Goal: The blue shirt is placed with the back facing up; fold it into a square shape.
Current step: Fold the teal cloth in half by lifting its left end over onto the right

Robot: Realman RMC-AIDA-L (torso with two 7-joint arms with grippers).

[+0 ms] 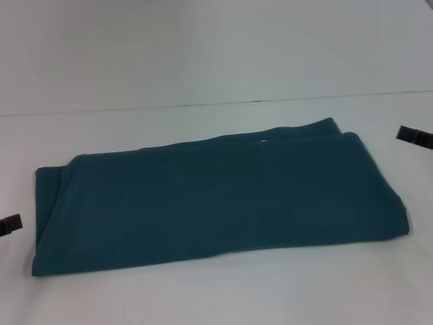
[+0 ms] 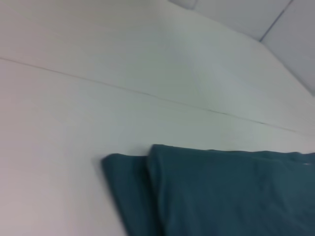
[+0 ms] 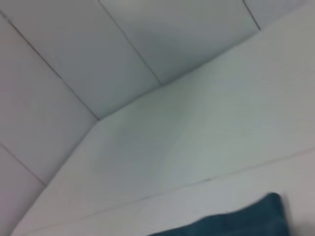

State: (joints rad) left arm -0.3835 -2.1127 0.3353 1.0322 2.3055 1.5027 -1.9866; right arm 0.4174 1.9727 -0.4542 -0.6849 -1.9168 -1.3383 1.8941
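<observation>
The dark teal-blue soft-fabric shirt (image 1: 216,203) lies folded into a long band across the middle of the white tabletop (image 1: 223,291), plain side up, its long axis running nearly from 9 o'clock to 3 o'clock. At its 9 o'clock end a lower layer peeks out beside the upper fold. The left gripper (image 1: 9,224) sits at 9 o'clock, just clear of the cloth; the right gripper (image 1: 414,136) at 3 o'clock, also apart. Both pincers hold nothing, though whether either is spread cannot be told.

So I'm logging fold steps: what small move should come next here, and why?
Probably bring one gripper in to a short end of the blue shirt. It lies as a long rectangle, not yet a square, and the left gripper and right gripper both sit off the cloth at the edges of the head view.
</observation>
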